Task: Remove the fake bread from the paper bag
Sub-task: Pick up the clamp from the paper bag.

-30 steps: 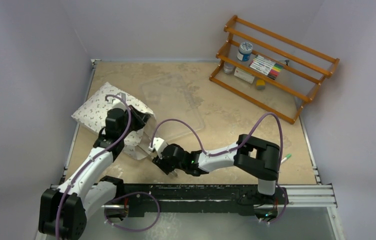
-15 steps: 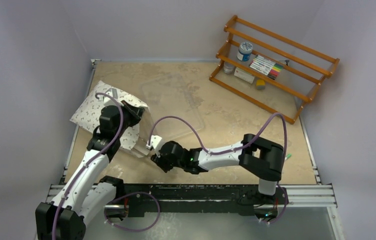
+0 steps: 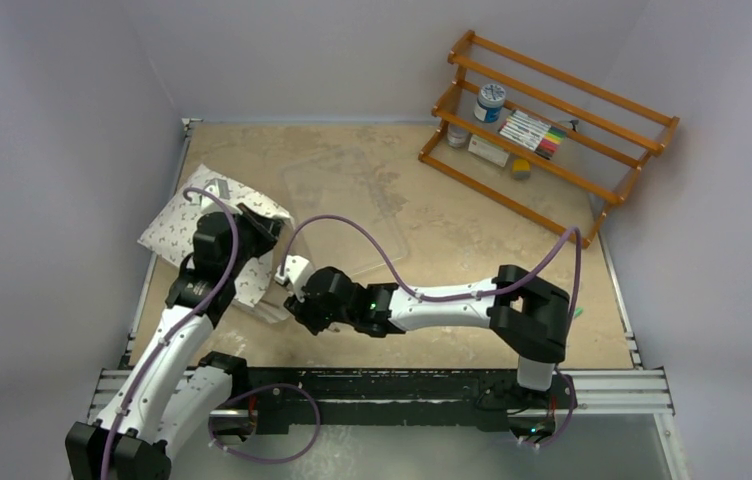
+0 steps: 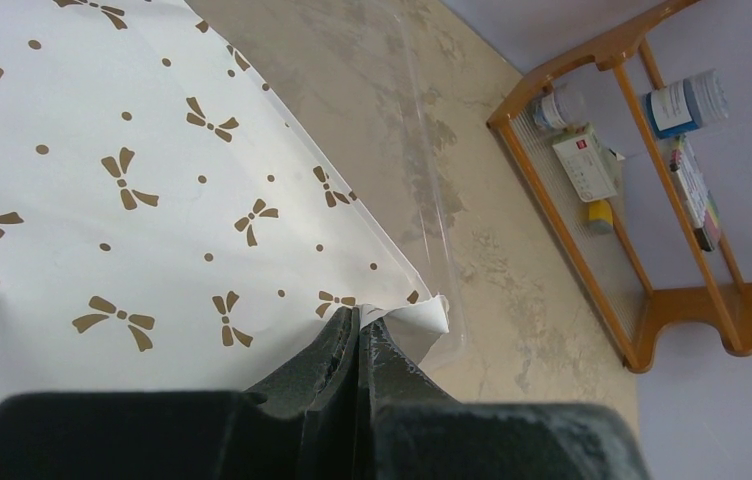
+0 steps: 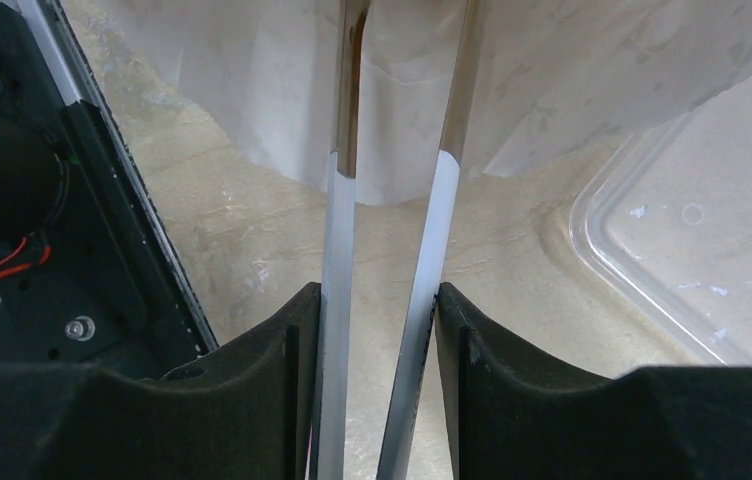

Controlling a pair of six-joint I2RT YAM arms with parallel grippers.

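Observation:
The white paper bag [image 3: 174,226] with small bow marks lies at the table's left. My left gripper [image 3: 264,230] is shut on its right-hand edge, and in the left wrist view the gripper [image 4: 360,316] pinches a corner of the bag [image 4: 102,180]. My right gripper [image 3: 294,303] is shut on metal tongs [image 5: 344,250]. The two tong arms run up under the bag's raised mouth [image 5: 552,80] and their tips are hidden inside. The right gripper [image 5: 380,305] sits just in front of the bag. No fake bread shows in any view.
A clear plastic tray [image 3: 352,205] lies on the table right of the bag; its corner shows in the right wrist view [image 5: 672,260]. A wooden shelf [image 3: 542,130] with jars and markers stands at the back right. The black rail [image 3: 402,385] runs along the near edge.
My right gripper has moved left with the tongs, up to the bag's mouth. My left gripper has lifted the bag's edge a little.

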